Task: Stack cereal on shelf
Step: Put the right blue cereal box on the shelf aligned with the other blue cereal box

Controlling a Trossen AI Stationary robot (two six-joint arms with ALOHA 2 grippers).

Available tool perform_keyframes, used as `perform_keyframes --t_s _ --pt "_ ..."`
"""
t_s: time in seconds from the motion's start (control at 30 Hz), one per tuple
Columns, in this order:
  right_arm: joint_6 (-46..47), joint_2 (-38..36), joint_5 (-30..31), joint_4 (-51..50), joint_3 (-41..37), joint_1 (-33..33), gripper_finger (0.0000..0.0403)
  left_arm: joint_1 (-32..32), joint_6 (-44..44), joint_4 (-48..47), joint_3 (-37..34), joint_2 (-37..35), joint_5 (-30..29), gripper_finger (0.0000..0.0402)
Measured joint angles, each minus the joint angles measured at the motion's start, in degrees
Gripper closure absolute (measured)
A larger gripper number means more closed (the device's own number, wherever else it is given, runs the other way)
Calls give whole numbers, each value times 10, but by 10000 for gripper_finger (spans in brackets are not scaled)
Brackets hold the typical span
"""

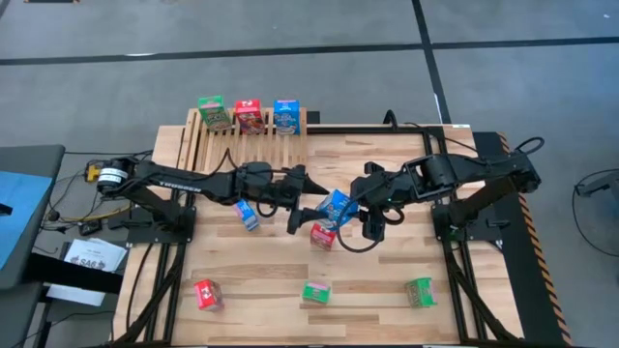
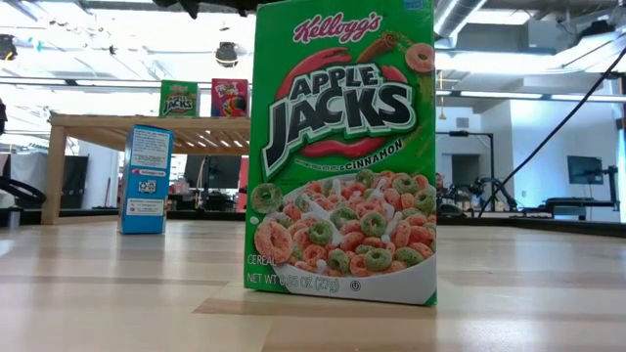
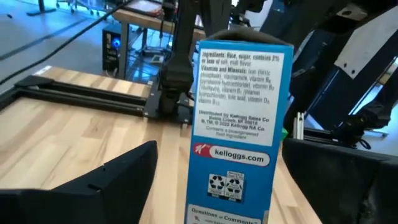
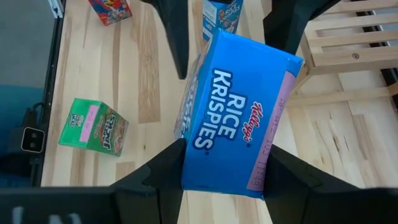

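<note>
My right gripper [image 4: 225, 155] is shut on a blue cereal box [image 4: 236, 106], held in the air over the table's middle [image 1: 337, 208]. My left gripper [image 3: 217, 146] reaches level from the table's left side [image 1: 311, 198]. Its open fingers [image 3: 112, 180] stand on either side of that box's narrow printed side [image 3: 239, 124]; whether they touch it, I cannot tell. The shelf [image 1: 247, 140] at the far edge carries a green [image 1: 214, 112], a red [image 1: 250, 116] and a blue box [image 1: 286, 114], all upright on its slats. My right gripper pinches the blue box between its two fingers [image 4: 166, 169], at the end nearest the wrist [image 4: 217, 183]. One finger is on one broad side, the other on the opposite broad side. The fingers slant down from the table's right. The box is tilted and clear of the table.
On the table lie another blue box [image 1: 247, 215], a red box [image 1: 324, 235] below the held one, and near the front edge a red [image 1: 207, 294] and two green boxes [image 1: 315, 291] [image 1: 420, 291]. In the low view a green box [image 2: 342, 156] fills the foreground.
</note>
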Motion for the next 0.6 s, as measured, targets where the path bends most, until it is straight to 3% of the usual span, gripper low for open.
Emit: perform_keyframes --t_s 0.6 --pt "0 0 0 0 0 0 200 2 14 -1 0 2 39 191"
